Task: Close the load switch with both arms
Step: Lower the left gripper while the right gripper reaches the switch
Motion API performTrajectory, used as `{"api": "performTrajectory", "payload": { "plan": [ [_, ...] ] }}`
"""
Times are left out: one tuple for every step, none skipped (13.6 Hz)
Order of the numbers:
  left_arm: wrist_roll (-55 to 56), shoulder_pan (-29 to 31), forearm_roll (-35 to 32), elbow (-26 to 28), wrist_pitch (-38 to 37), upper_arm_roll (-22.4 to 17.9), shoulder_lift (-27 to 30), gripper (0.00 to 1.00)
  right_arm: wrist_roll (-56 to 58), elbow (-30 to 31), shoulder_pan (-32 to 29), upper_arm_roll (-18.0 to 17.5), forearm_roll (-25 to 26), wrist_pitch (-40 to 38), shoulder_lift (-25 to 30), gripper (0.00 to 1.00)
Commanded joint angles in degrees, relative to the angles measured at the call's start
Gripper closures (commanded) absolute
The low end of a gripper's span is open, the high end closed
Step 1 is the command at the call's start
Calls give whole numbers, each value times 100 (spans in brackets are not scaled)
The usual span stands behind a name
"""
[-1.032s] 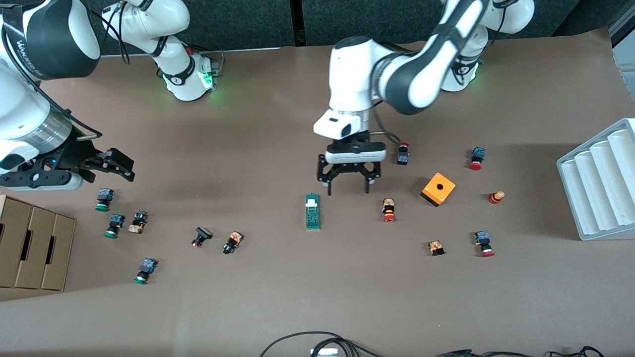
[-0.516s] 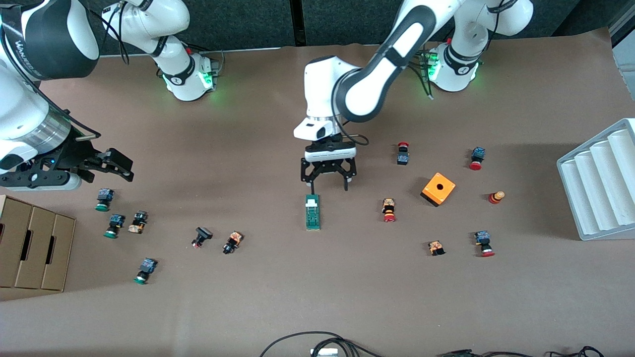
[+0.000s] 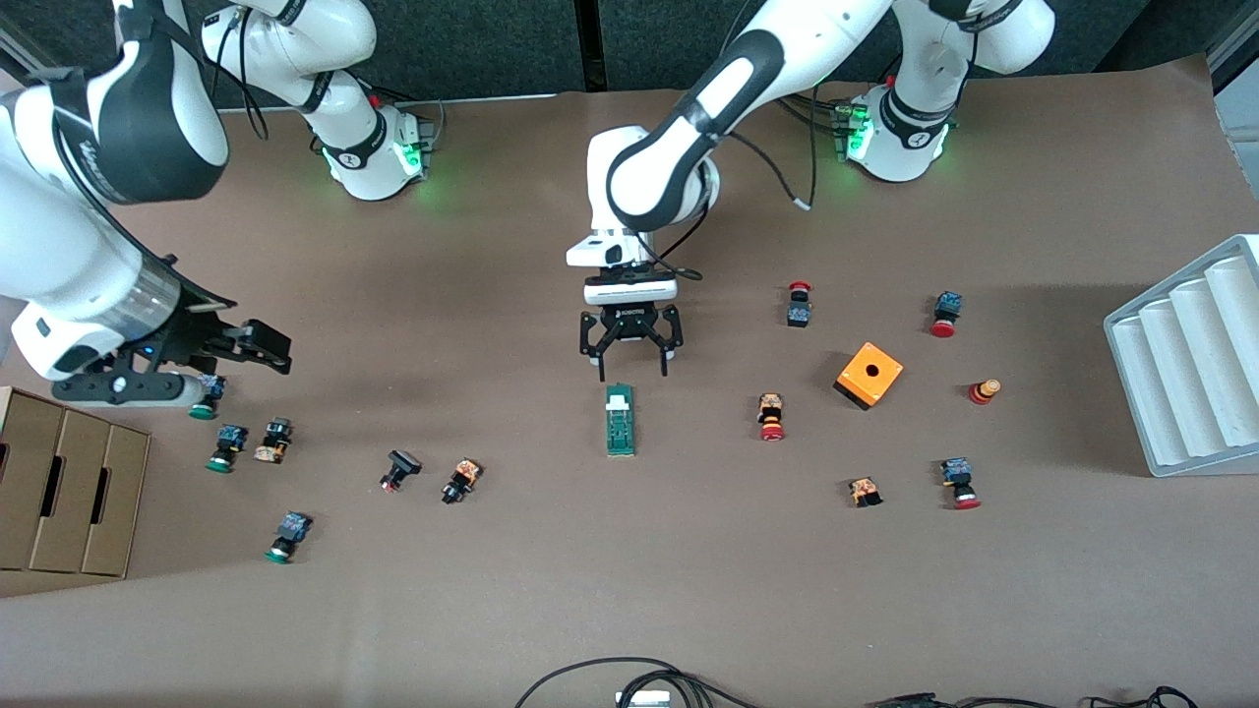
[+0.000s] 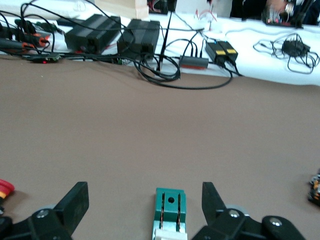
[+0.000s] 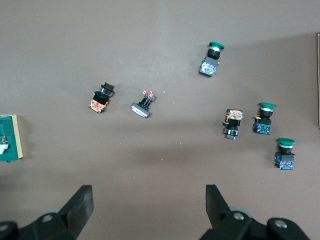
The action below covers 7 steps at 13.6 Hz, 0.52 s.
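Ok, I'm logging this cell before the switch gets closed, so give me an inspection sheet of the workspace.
Surface: brown table, no spills seen.
Job's things: load switch lies flat mid-table, untouched.
Clutter: push buttons scattered toward both ends; orange cube; cardboard box; white rack.
Grippers: left gripper open, over the table just off the switch's white end; right gripper open, over the green-capped buttons.
Cables: loops at the table edge nearest the front camera.
Surroundings: black boxes and wiring past the table.
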State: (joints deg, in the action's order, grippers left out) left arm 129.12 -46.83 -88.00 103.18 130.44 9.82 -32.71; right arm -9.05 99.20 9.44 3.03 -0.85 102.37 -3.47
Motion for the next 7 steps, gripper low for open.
{"api": "performTrajectory", "payload": {
  "plan": [
    [708, -290, -550, -421, -474, -50, -533, 0, -158, -59, 232, 4, 94, -148, -48, 0],
    [824, -370, -621, -457, -624, -41, -647, 0, -167, -67, 277, 4, 85, -113, -66, 0],
    [938, -431, -691, -544, -860, 63, -779, 0, -176, -67, 295, 4, 24, -60, -110, 0],
    [1070, -458, -727, -684, -1080, 160, -928, 0, -263, -93, 321, 4, -115, 19, -154, 0],
    [1132, -545, -806, -807, -1274, 187, -1121, 0, -516, -111, 391, 4, -212, 106, -232, 0],
    [1202, -624, -920, -896, -1415, 187, -1254, 0, -849, -120, 479, 4, -257, 177, -294, 0],
    [1281, -660, -973, -923, -1468, 187, -1333, 0, -1131, -164, 584, 4, -275, 247, -416, 0]
  ]
}}
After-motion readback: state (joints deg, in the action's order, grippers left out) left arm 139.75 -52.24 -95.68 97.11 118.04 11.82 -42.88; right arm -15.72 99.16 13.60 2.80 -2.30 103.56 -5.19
